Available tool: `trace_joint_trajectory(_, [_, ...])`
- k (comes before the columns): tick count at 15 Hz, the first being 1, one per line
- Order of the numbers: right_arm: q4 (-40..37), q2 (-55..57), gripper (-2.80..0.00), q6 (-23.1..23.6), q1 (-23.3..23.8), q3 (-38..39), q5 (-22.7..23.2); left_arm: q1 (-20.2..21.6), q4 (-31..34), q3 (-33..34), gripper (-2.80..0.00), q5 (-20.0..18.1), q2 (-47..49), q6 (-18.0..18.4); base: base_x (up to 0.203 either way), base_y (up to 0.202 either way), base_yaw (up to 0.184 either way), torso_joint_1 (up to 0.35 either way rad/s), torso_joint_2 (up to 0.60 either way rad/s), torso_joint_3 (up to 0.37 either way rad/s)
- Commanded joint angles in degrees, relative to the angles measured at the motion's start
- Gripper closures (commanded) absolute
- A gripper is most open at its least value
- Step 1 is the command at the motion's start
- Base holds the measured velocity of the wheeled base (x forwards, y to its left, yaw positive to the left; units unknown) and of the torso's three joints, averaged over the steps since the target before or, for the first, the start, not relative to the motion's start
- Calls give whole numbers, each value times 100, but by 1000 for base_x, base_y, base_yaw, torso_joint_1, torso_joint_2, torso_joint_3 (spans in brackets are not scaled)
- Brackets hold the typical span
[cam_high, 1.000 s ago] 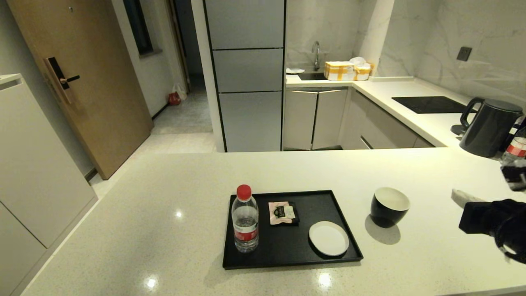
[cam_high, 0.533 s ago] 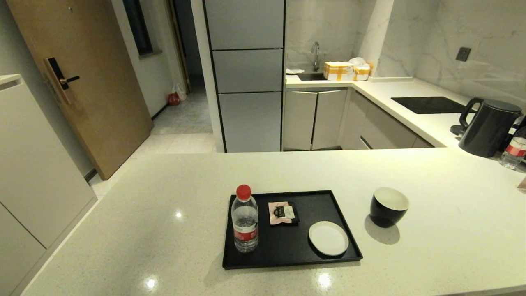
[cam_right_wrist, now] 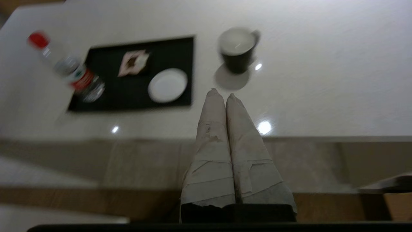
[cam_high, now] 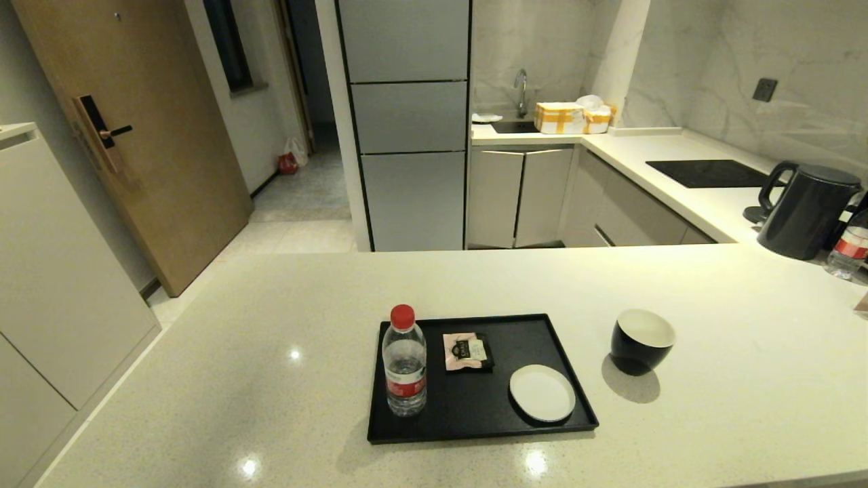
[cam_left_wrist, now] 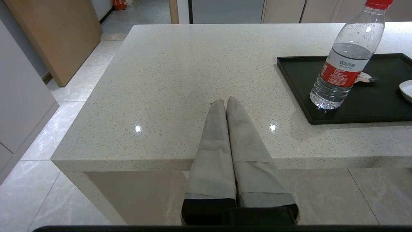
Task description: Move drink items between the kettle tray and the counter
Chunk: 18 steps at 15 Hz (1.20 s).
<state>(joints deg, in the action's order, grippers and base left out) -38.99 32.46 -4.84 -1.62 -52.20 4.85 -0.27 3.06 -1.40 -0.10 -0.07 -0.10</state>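
Observation:
A black cup (cam_high: pixel 641 341) (cam_right_wrist: pixel 237 48) with a white inside stands upright on the cream speckled counter (cam_high: pixel 271 379), just right of the black tray (cam_high: pixel 475 400) (cam_right_wrist: pixel 135 93). No arm shows in the head view. My right gripper (cam_right_wrist: pixel 222 94) is shut and empty, pulled back past the counter's near edge, with the cup ahead of its tips. My left gripper (cam_left_wrist: pixel 224 100) is shut and empty too, held well above the counter's front left, well left of the tray (cam_left_wrist: pixel 299 80).
On the tray stand a red-capped water bottle (cam_high: pixel 404 360) (cam_left_wrist: pixel 346 61), a pink sachet (cam_high: pixel 466 351) and a white saucer (cam_high: pixel 542 392). A dark kettle (cam_high: pixel 807 210) and another bottle (cam_high: pixel 847 247) sit at the far right. A black hob panel (cam_high: pixel 708 172) lies behind.
My right arm, seen at the right edge of the head view a second ago, has drawn back out of it. The cup, the tray and its contents have not moved.

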Motion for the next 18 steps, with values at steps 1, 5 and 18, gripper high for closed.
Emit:
trace_joint_trajectory(1, [-332, 230, 0, 12, -15, -2, 912, 0, 2, 0, 0, 1, -1, 1, 0, 0, 0, 0, 0, 0])
trace_joint_trajectory(5, [-374, 1164, 0, 25, -21, 59, 1696, 0, 2, 0, 0, 1, -1, 1, 0, 0, 0, 0, 0, 0])
trace_joint_trajectory(18, [635, 6082, 0, -451, -1271, -1338, 1991, 0, 2, 0, 0, 1, -1, 1, 0, 0, 0, 0, 0, 0])
